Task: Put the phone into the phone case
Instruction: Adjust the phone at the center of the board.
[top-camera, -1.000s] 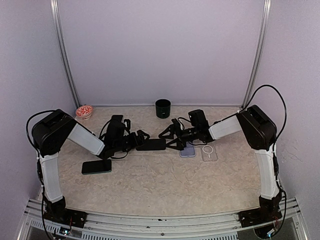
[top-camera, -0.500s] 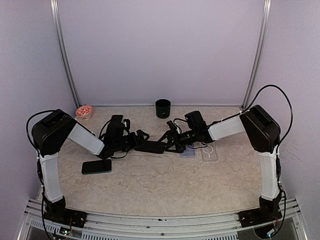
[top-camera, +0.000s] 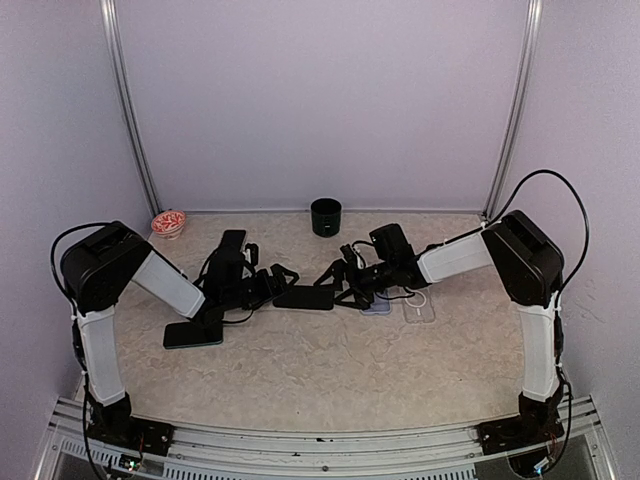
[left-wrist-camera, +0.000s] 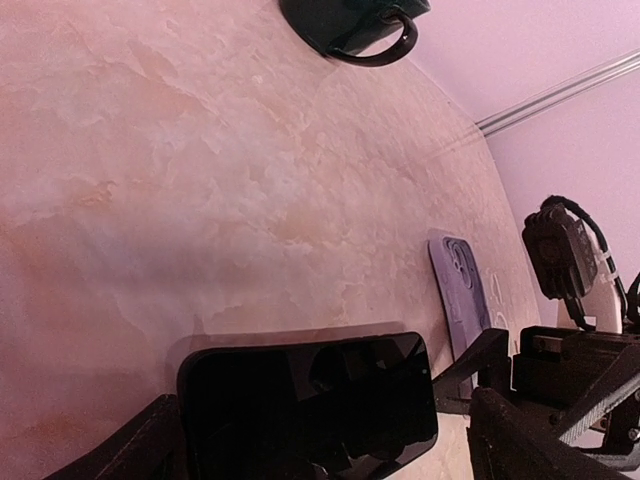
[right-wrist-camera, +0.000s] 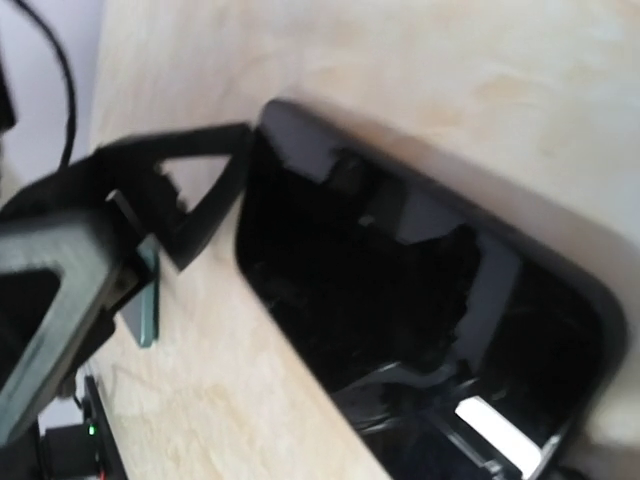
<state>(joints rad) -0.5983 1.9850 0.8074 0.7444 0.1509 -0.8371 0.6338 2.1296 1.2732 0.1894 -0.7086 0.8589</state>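
Note:
A black phone (top-camera: 305, 297) lies low over the table between my two grippers, screen up. It also shows in the left wrist view (left-wrist-camera: 310, 405) and, blurred, in the right wrist view (right-wrist-camera: 420, 320). My left gripper (top-camera: 277, 287) straddles the phone's left end with its fingers (left-wrist-camera: 140, 450) spread, and a gap shows on one side. My right gripper (top-camera: 342, 285) straddles the right end; its grip is hidden. A purple phone case (top-camera: 377, 304) lies just right of it and shows in the left wrist view (left-wrist-camera: 460, 290). A clear case (top-camera: 418, 306) lies beside the purple one.
A second dark phone (top-camera: 193, 333) lies at the front left under the left arm. A black cup (top-camera: 325, 215) stands at the back centre and shows in the left wrist view (left-wrist-camera: 350, 25). A small red-and-white bowl (top-camera: 168, 222) sits at the back left.
My right gripper has stayed at the phone's right end. The phone has sunk a little toward the table.

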